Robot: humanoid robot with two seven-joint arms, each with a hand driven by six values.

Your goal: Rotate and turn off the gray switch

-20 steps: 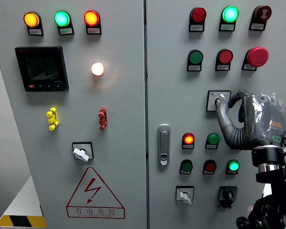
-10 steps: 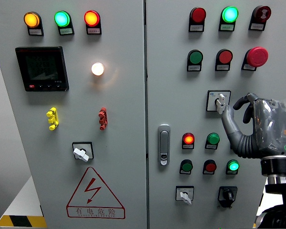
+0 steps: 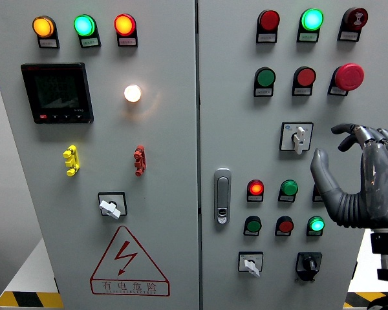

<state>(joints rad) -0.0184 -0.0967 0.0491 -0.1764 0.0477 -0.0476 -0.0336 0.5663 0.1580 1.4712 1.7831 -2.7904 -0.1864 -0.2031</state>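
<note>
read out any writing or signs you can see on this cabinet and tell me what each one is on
"有电危险": red characters in the red-bordered warning triangle with a lightning bolt, lower left door.
Small label plates under the indicator lamps and push buttons: too small to read.
Black meter display: its screen and red marking are too blurred to read.
Gray switch plate: no readable marking.

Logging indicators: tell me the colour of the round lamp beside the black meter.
Glowing warm white lamp, head view.
</note>
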